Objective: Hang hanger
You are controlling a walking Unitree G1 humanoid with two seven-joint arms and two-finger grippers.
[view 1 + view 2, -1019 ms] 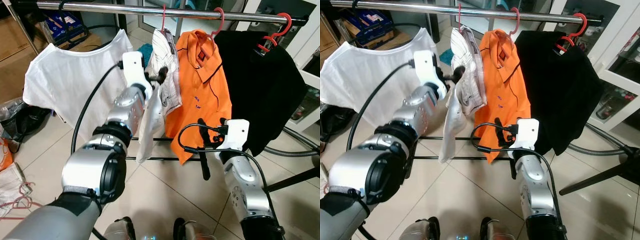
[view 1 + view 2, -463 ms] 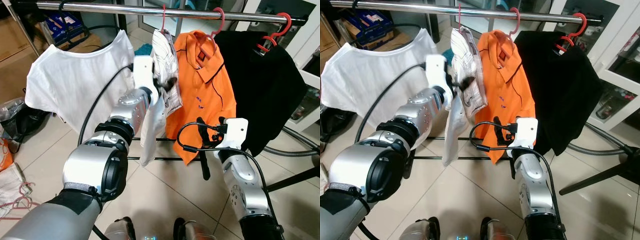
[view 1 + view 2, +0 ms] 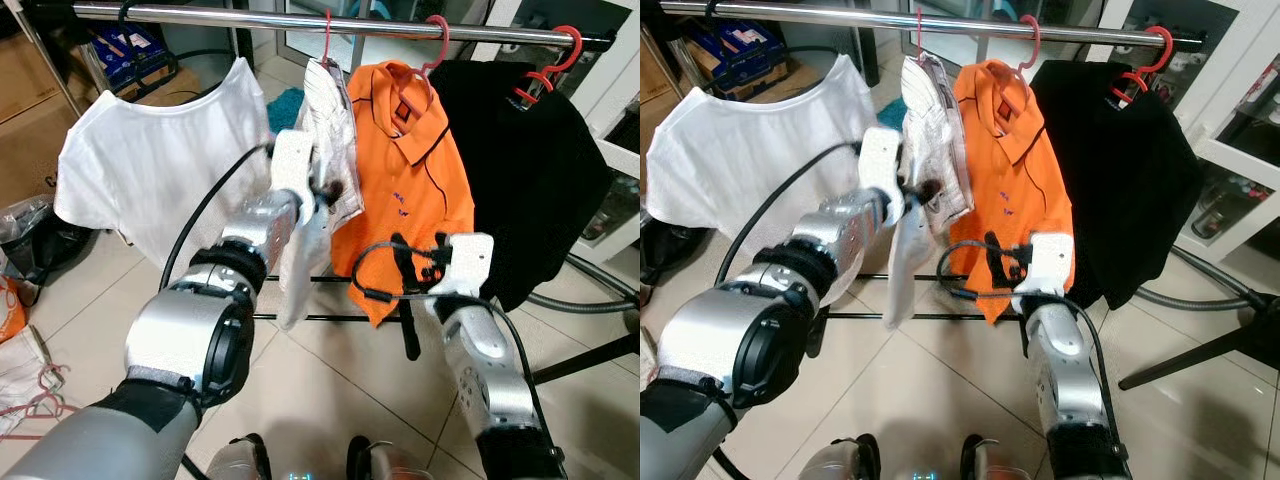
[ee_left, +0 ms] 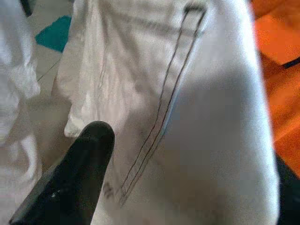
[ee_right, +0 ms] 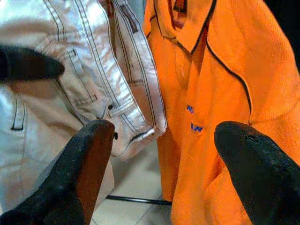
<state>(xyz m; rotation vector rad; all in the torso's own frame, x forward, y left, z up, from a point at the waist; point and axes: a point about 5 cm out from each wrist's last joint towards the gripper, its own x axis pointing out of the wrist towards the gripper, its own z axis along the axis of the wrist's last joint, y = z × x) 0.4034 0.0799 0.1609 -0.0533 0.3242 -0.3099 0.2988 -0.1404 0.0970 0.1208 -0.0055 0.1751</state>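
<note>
The pale white trousers [image 3: 322, 150] hang between the open black fingers [image 4: 70, 183] of the left gripper [image 3: 335, 185]. Their red wire hanger [image 3: 327, 30] is already hooking the silver metal rail [image 3: 250, 17] near its middle. The right gripper [image 5: 164, 164] is waiting with fingers spread, near the orange polo shirt [image 3: 410, 170].

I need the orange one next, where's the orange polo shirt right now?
The orange polo shirt hangs on the rail, centre of the head views, between the white trousers and the black shirt.
</note>
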